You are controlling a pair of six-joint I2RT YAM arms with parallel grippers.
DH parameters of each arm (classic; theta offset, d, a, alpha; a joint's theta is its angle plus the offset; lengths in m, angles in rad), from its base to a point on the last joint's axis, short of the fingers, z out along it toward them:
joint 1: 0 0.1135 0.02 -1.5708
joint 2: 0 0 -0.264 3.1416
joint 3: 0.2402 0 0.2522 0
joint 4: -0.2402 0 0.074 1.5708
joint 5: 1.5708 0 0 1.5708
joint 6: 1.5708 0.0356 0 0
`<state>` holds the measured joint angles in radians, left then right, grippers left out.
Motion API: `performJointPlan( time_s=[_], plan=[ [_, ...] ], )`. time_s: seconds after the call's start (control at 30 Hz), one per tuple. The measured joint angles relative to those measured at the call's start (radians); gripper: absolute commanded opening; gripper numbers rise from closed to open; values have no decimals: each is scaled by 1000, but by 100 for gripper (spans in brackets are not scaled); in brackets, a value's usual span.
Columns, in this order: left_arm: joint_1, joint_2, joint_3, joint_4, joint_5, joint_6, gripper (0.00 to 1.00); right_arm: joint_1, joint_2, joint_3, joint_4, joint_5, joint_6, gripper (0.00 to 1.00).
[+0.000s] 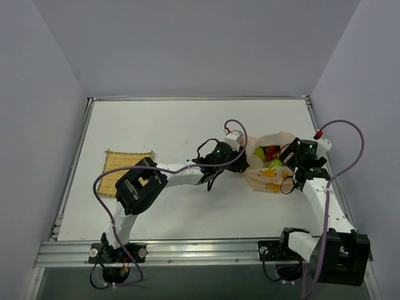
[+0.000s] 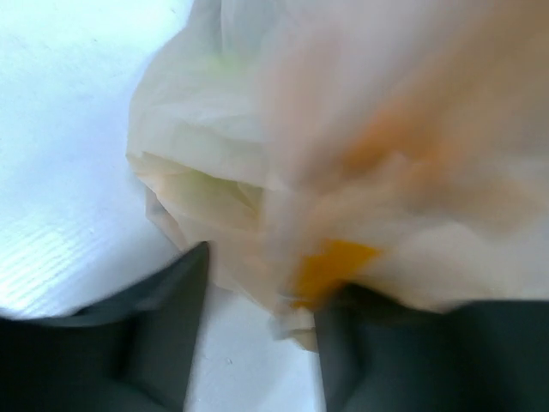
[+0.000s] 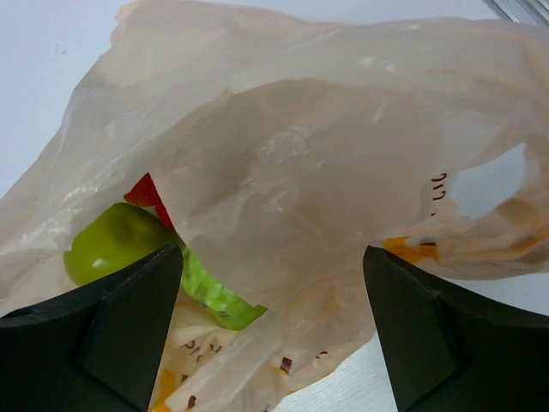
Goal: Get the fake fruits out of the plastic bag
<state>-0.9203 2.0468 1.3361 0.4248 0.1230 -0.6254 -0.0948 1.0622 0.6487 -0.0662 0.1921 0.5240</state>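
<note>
The fruits sat inside the bag (image 1: 267,180). From above I saw a red one (image 1: 270,152) and two green ones (image 1: 275,164) showing through the bag's open top, about midway across it. In the right wrist view one green fruit lay uncovered in the bag's opening. The other, a lighter green, ran slantwise down towards the middle of the bag, and a red corner (image 3: 146,190) peeked out just behind it. I could make out three fruits in all.

The right gripper (image 3: 270,335) stood at the bag's right edge with its jaws wide apart and holding nothing. The green fruits lay just off its left finger rather than centred between the two. The left gripper (image 2: 257,343) was at the bag's left edge with its jaws also apart. A loose fold of the bag (image 2: 343,129) hung between them. The view was blurred, but the fold did not look pinched.

I judged the right arm the nearer one to the green fruits. It would need to shift towards that side first. The mat (image 1: 128,169) lay well off to the bag's left on the table (image 1: 175,125).
</note>
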Motion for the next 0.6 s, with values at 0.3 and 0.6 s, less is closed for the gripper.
performJointPlan(
  time_s=[0.3, 0.6],
  plan=[
    [-1, 6, -5, 26, 73, 4, 75, 13, 136, 29, 70, -63, -23, 69],
    [-3, -134, -191, 5, 34, 34, 63, 11, 210, 21, 140, -71, 8, 15]
  ],
)
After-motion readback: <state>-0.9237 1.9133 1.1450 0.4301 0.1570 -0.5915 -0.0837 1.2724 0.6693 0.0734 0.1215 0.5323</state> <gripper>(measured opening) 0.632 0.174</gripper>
